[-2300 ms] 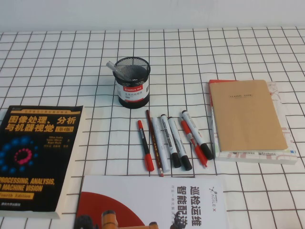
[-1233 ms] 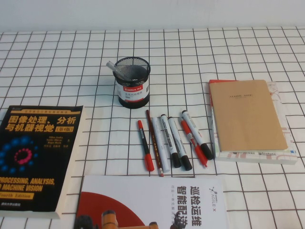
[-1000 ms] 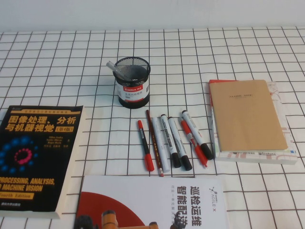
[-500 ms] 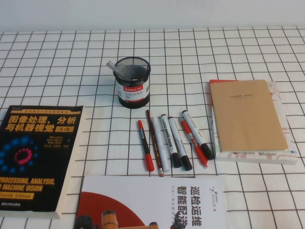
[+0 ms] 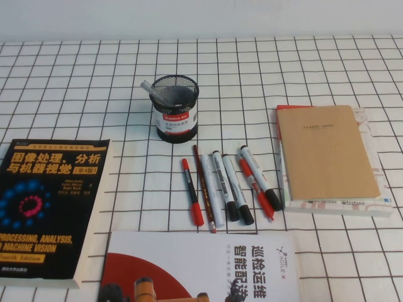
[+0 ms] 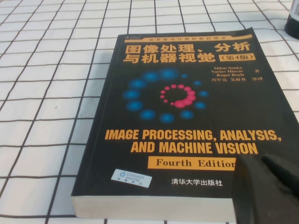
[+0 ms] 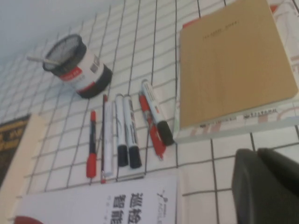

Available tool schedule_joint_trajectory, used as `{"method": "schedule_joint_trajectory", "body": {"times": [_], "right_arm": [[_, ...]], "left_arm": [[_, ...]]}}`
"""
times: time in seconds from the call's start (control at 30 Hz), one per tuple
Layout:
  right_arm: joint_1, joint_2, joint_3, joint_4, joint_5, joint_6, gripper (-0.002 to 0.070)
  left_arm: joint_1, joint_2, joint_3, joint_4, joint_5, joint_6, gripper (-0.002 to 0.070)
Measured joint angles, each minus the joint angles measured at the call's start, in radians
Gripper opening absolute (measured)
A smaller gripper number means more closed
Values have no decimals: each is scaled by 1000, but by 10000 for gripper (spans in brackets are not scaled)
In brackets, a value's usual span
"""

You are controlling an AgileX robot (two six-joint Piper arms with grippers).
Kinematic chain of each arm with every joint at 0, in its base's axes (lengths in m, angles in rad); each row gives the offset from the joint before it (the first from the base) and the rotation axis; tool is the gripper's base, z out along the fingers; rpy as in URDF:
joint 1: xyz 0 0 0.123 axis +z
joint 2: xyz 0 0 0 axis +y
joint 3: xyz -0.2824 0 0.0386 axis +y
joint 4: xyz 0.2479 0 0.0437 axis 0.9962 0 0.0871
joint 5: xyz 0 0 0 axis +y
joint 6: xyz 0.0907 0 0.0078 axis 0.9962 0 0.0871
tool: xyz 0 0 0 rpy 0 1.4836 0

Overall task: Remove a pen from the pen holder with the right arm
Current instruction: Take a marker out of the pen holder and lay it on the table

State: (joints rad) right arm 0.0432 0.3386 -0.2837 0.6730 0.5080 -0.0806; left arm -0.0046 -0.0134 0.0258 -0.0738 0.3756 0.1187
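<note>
The table [image 5: 75, 94] has a white surface with a grid of thin black lines. Behind its far edge stands a plain pale wall [image 5: 201, 17]. The light is soft and even.

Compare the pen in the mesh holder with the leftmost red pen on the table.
The holder pen is pale grey; the red pen is red. The holder pen leans tilted in the pen holder; the red pen lies flat on the table. Neither is held: the right tool, shut, hangs back short of the brown notebook; the left tool back short of the black book.
</note>
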Motion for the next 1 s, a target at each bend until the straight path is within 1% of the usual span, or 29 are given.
{"method": "schedule_joint_trajectory", "body": {"times": [0.27,0.43,0.57,0.7,0.83,1.0], "right_arm": [[0,331,-125,-36,121,-157,-16],[2,475,-166,-49,126,-195,-16],[23,575,-246,-70,118,-205,-16],[128,686,-367,-102,86,-205,-16],[287,807,-467,-121,18,-205,-16],[504,963,-586,-149,-119,-207,-16]], "left_arm": [[0,0,0,0,0,0,-4],[0,0,0,0,0,0,-4],[0,0,0,0,0,0,-4],[0,0,0,0,0,0,-4],[0,0,0,0,0,0,-4],[0,0,0,0,0,0,-5]]}}
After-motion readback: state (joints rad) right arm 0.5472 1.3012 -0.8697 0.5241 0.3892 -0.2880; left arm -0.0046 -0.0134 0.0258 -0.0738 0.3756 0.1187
